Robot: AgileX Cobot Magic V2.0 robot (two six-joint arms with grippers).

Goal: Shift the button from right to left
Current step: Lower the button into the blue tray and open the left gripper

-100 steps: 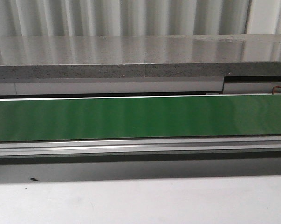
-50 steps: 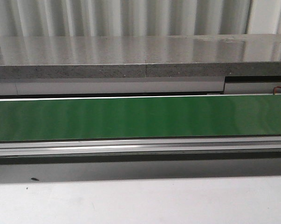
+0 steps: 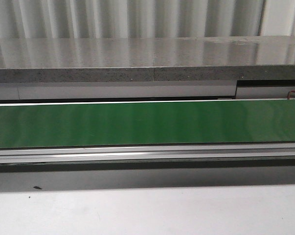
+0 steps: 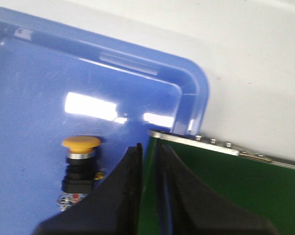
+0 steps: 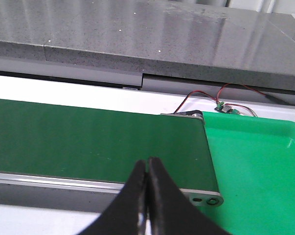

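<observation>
Both hands read as clenched on nothing: our left hand [image 4: 149, 196] shows a thin slit between its fingers, our right hand [image 5: 147, 196] none. Over the last second the front view shows no change, the green belt [image 3: 147, 122] bare throughout; we judge the transfer likely complete. Just beside the left hand, apart from its fingers, the button [image 4: 79, 164] lies on its side in the blue tray [image 4: 196, 88], long axis vertical, yellow cap uppermost in the picture. Its base is fully in view. Beyond the right hand lies the green tray [image 5: 255, 161].
</observation>
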